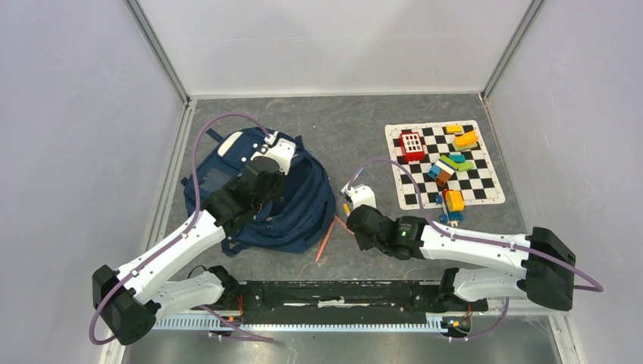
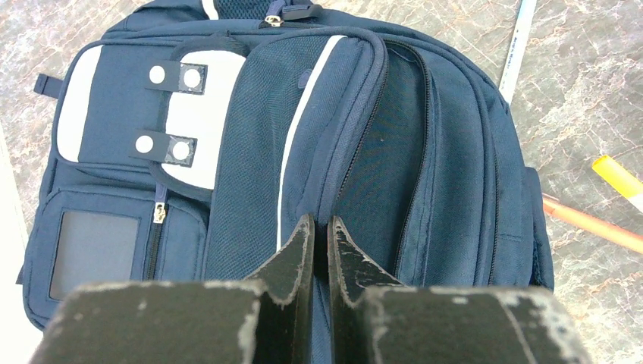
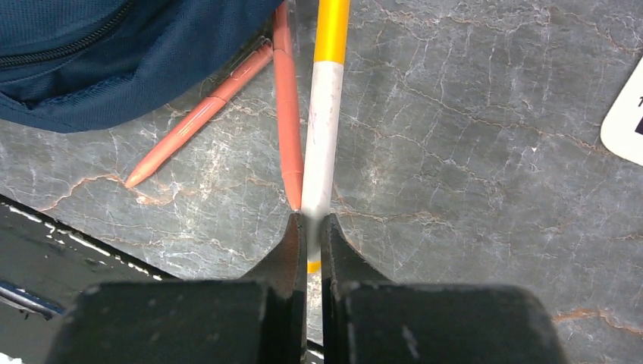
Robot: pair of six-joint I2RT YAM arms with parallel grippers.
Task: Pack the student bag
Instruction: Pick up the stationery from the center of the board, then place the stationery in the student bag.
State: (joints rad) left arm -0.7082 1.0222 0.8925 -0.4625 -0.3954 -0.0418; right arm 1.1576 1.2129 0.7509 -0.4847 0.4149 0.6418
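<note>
Student bag (image 1: 303, 205) lies flat on the left half of the grey marbled table (image 1: 364, 121), which is boxed in by plain white walls. My left claw (image 2: 319, 224) is nearly closed, pinching the piped rim of the bag's unzipped main compartment. That arm reaches in over the bag from 7 o'clock.

My right claw (image 3: 311, 224) is clamped on a white-and-yellow pen (image 3: 322, 129), low over the table, with the forearm stretched in from 4 o'clock. At the pen's 9 o'clock, two salmon pens (image 3: 286, 114) lie on the stone, their far ends running up to the bag's edge.

The overhead view shows the checkered mat (image 1: 478, 189) carrying toy blocks (image 1: 447, 167), at 2 o'clock from the right claw. The left wrist view shows the bag's pale front patch (image 2: 197, 121) with its snap tabs.
</note>
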